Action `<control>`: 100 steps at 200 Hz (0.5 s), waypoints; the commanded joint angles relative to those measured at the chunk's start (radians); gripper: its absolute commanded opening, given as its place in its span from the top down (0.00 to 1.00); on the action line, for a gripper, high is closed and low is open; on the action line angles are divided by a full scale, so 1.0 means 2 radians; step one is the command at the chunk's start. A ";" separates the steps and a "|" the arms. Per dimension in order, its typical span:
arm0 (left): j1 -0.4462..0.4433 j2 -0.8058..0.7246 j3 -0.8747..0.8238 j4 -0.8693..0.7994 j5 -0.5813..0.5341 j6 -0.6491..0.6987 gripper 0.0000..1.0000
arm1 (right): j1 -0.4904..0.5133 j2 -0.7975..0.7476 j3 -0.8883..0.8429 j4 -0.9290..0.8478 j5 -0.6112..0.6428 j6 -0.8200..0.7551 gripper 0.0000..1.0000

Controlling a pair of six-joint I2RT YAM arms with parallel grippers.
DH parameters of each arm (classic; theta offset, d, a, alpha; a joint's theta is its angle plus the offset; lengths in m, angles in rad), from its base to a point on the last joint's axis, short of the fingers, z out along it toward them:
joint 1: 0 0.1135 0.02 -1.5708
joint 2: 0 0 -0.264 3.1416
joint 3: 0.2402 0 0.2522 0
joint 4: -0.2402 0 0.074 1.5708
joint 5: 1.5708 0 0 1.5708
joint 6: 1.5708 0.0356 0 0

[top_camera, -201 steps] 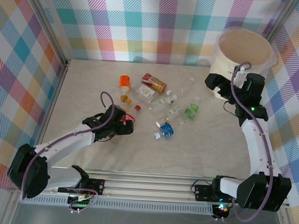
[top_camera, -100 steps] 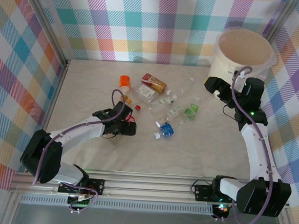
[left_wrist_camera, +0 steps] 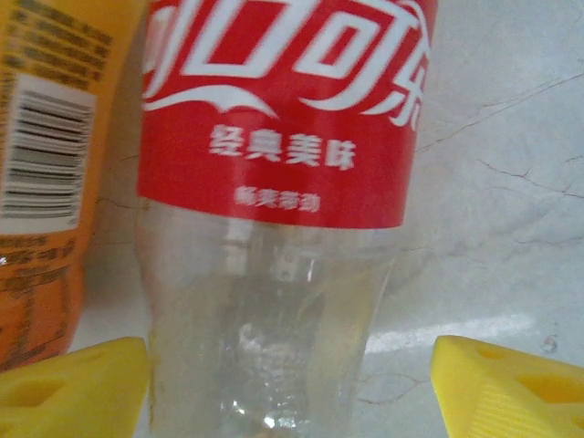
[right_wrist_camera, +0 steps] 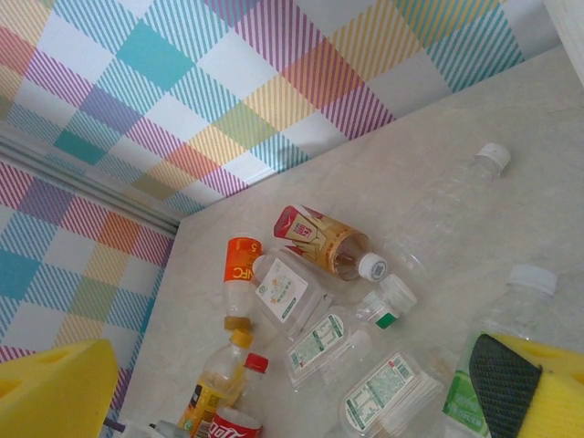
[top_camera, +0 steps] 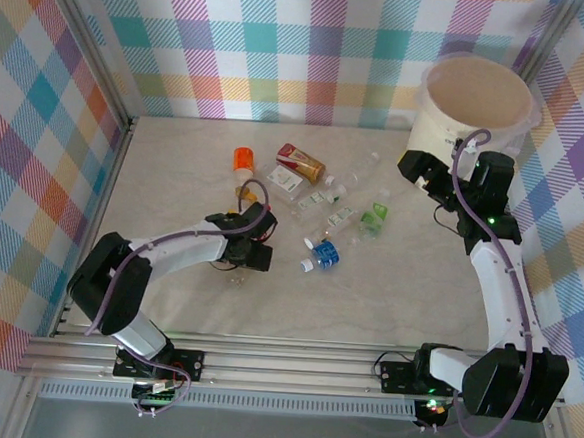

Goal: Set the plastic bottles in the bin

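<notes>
A clear bottle with a red cola label point(left_wrist_camera: 274, 182) lies between the yellow fingers of my left gripper point(left_wrist_camera: 292, 388). The left finger is against it and the right finger point(left_wrist_camera: 511, 388) stands a gap away, so the jaws are open around it. An orange-label bottle point(left_wrist_camera: 46, 182) lies right beside it. In the top view my left gripper point(top_camera: 253, 241) is at the near left of the bottle pile. My right gripper point(top_camera: 416, 170) hangs open and empty just in front of the cream bin point(top_camera: 434, 124). Several more bottles lie mid-table: orange point(top_camera: 244, 160), red-gold point(top_camera: 301, 163), green point(top_camera: 374, 219), blue point(top_camera: 324, 252).
The right wrist view looks down on the pile: an orange NFC bottle point(right_wrist_camera: 239, 274), a red-gold one point(right_wrist_camera: 324, 242) and a clear white-capped one point(right_wrist_camera: 456, 187). Checked walls enclose the table on three sides. The bin stands in the far right corner.
My left arm has come down at the pile, and its jaws have narrowed around the cola bottle. The right arm has barely shifted by the bin.
</notes>
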 commanded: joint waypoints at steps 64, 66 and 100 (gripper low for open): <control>-0.034 0.081 0.030 0.002 -0.063 -0.016 0.37 | 0.046 0.001 -0.011 0.033 -0.057 -0.020 0.00; -0.036 0.081 0.031 0.002 -0.064 -0.015 0.37 | 0.048 0.001 -0.013 0.035 -0.056 -0.019 0.00; -0.042 0.092 0.040 0.007 -0.065 -0.017 0.47 | 0.078 0.000 -0.032 0.054 -0.045 -0.013 0.00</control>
